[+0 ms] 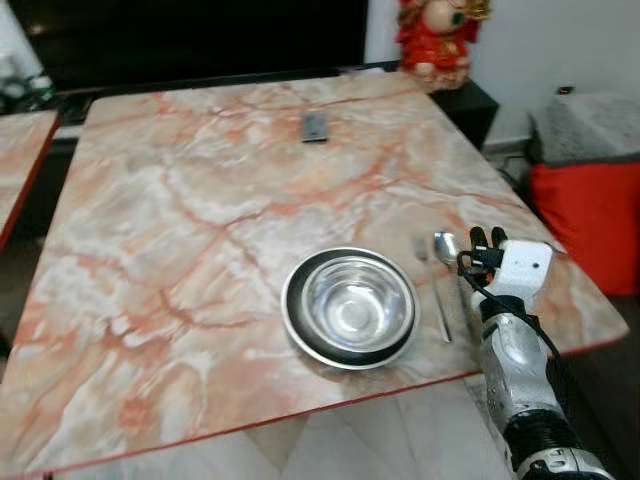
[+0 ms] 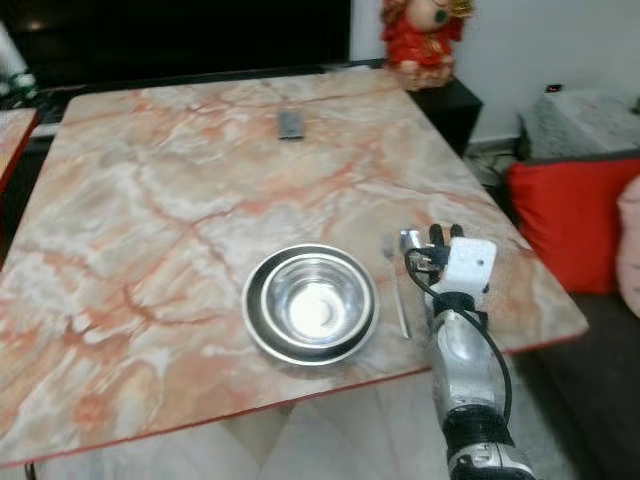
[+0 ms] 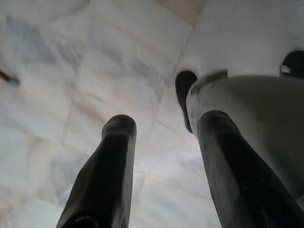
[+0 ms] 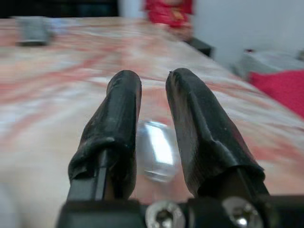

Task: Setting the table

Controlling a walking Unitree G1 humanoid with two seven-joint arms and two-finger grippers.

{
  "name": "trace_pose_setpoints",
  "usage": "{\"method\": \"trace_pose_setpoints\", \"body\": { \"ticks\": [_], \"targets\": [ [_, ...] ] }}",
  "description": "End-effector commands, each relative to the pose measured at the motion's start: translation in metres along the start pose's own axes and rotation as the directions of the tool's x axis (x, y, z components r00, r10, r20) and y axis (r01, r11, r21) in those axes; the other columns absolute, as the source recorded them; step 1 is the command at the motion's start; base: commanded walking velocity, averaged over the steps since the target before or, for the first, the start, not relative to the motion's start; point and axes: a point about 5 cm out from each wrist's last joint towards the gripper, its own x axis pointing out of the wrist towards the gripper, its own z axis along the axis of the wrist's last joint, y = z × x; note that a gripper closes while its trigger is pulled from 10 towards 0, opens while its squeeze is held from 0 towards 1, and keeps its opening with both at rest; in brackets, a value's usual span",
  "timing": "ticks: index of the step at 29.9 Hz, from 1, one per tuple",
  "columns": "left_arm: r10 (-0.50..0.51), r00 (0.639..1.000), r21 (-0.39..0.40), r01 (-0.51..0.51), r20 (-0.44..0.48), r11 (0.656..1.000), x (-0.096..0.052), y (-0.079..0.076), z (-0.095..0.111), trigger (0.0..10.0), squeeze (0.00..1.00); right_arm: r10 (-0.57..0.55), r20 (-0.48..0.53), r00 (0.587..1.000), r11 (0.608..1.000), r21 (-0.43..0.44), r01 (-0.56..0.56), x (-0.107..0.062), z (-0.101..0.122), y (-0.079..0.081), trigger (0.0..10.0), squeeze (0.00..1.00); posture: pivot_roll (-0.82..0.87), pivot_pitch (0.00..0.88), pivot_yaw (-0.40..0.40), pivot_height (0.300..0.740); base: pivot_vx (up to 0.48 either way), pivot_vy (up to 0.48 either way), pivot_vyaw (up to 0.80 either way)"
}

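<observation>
The shiny steel bowl (image 1: 349, 307) is being kept near the pink-veined marble desk's (image 1: 180, 200) front edge, with a metal fork (image 1: 430, 285) and silver spoon (image 1: 446, 245) to its right. The right gripper (image 1: 487, 238), jaws narrowly parted around nothing, is being held over the spoon by the right edge.

We find no readable text, labels, brands or numbers anywhere. The dark device (image 1: 314, 127) on the table (image 1: 200, 200) is too small to show markings, and the red figurine (image 1: 436, 35) shows no legible characters.
</observation>
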Motion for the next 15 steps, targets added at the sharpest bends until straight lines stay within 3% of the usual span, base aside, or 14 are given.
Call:
{"method": "trace_pose_setpoints", "body": {
  "ticks": [1, 7, 15],
  "targets": [
    [-0.025, 0.998, -0.006, 0.025, -0.049, 1.000, -0.004, -0.007, -0.015, 10.0, 0.00, 0.014, 0.033, 0.999, 1.000, -0.003, -0.014, 0.001, 0.008, 0.003, 10.0, 0.00, 0.00, 0.156, -0.029, 0.740, 0.000, 0.000, 0.80],
    [-0.024, 0.999, -0.008, 0.024, -0.046, 1.000, -0.003, -0.008, -0.013, 10.0, 0.00, 0.024, 0.066, 0.997, 1.000, -0.011, -0.024, 0.003, 0.018, 0.006, 10.0, 0.00, 0.00, 0.144, -0.030, 0.740, 0.000, 0.000, 0.74],
    [-0.022, 0.999, -0.010, 0.021, -0.043, 1.000, -0.002, -0.009, -0.011, 10.0, 0.00, -0.009, 0.119, 0.993, 1.000, 0.004, 0.009, -0.001, 0.029, 0.001, 10.0, 0.00, -0.01, 0.093, -0.032, 0.740, 0.000, 0.000, 0.00]
  ]
}}
